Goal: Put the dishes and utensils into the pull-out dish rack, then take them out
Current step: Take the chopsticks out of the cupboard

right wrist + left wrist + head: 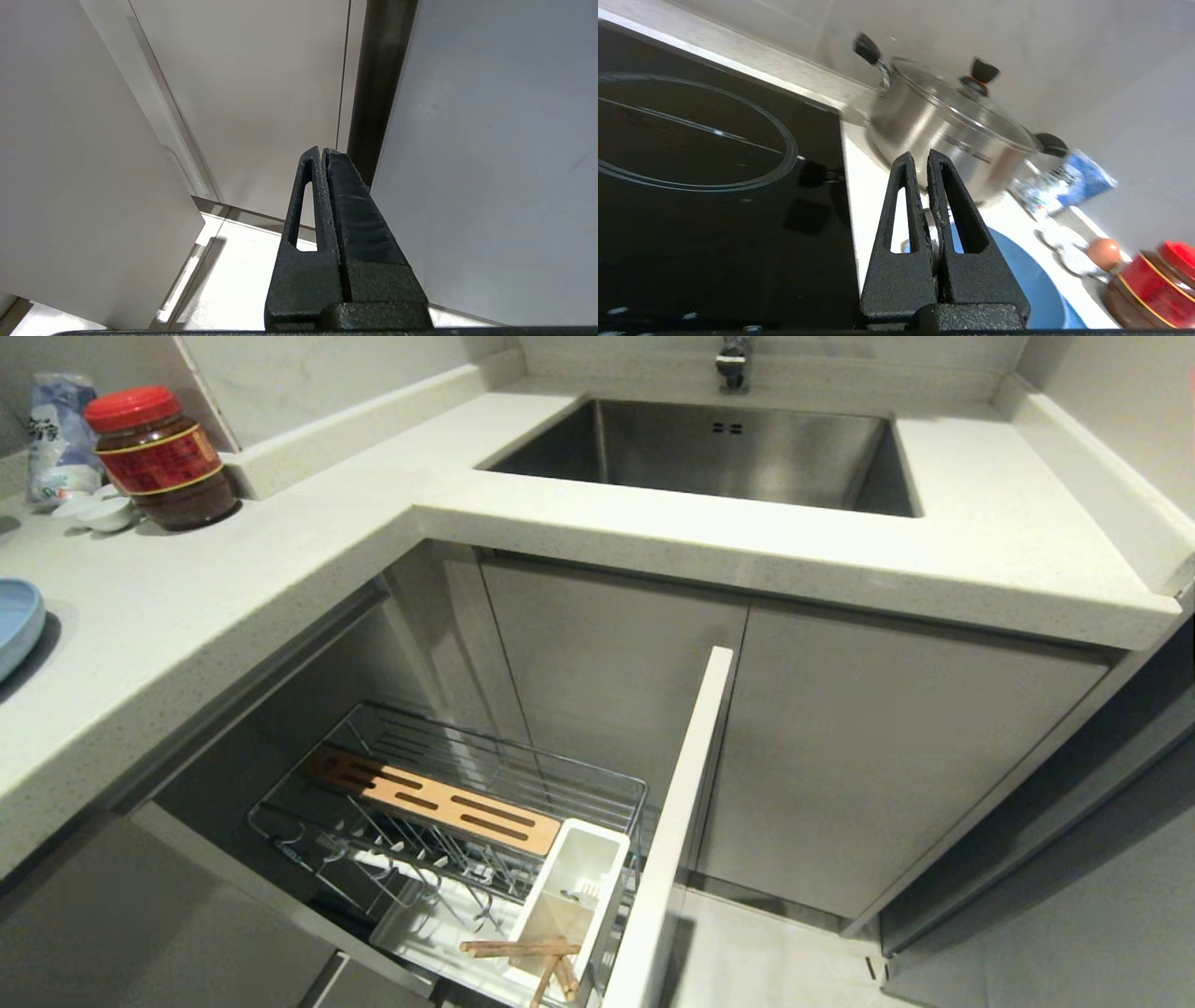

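- A kitchen corner is seen from above, with a pale speckled desk [308, 551] wrapped around a steel sink [709, 453].
- Below the desk, the pull-out dish rack [448, 821] is drawn out of its cabinet; its chrome wire basket, slotted wooden bar [434, 798] and flat white front panel [677, 821] are all visible.
- The chopsticks [518, 949] are found in the white utensil box [569, 896] at the front of the rack, beside the front panel; one is laid across the box and the others are tilted downward.
- No plate or bowl is seen among the rack's prongs.
- The edge of a light blue dish [17, 621] is seen on the desk at the far left of the head view; it cannot be told which dish it is.
- In the left wrist view, the left pincer [922, 156] is shown clenched, its two black fingers pressed together with nothing between them, held above the blue dish [1017, 270].
- A steel pot [943, 130] with a glass lid is placed just beyond it, next to a black cooktop [714, 186].
- A red-lidded jar [163, 457] and small white dishes [93, 511] are set further along the desk.
- The right pincer [322, 151] is likewise shown clenched and empty, parked low beside grey cabinet doors [280, 93].
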Controlling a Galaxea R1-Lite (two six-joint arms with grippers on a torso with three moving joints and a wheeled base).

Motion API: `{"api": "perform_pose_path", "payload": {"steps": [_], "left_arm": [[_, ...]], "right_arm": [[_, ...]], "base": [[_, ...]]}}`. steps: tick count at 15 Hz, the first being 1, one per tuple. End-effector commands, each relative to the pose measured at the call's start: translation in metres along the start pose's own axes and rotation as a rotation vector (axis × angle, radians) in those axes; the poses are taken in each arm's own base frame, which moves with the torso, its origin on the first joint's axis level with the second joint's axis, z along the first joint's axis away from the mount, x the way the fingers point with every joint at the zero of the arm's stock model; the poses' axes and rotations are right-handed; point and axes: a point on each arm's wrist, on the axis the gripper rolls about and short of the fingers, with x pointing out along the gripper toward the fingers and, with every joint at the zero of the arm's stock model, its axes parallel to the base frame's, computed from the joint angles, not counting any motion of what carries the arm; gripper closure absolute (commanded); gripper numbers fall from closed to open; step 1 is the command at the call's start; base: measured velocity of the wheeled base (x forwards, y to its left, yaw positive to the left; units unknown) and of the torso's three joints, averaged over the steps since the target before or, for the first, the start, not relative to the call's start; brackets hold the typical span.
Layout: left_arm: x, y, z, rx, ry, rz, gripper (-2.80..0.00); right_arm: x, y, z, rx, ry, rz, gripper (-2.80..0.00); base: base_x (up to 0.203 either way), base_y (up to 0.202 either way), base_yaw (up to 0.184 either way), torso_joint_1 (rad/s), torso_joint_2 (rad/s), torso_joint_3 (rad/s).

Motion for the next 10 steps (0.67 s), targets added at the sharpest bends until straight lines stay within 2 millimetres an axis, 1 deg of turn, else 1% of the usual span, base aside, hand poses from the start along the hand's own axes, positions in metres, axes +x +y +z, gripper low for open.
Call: {"api": "perform_pose_path", "payload": {"steps": [1,4,10], "left_arm": [[0.0071,0.0026,-0.0073,-0.01,0.046,-0.007,0.0],[0.0112,0.0054,-0.0136,-0.01,0.096,-0.025,0.0],[0.0154,0.0057,-0.0167,-0.022,0.087,-0.065,0.0]], "right_arm": [[0.0015,-0.0002,-0.0073,0.0,0.024,0.0,0.0],[0.0014,-0.0002,-0.0074,0.0,0.025,0.0,0.0],[0.0014,-0.0002,-0.0074,0.0,0.025,0.0,0.0]], "base": [[0.0,0.0,0.0,0.0,0.0,0.0],[0.0,0.0,0.0,0.0,0.0,0.0],[0.0,0.0,0.0,0.0,0.0,0.0]]}}
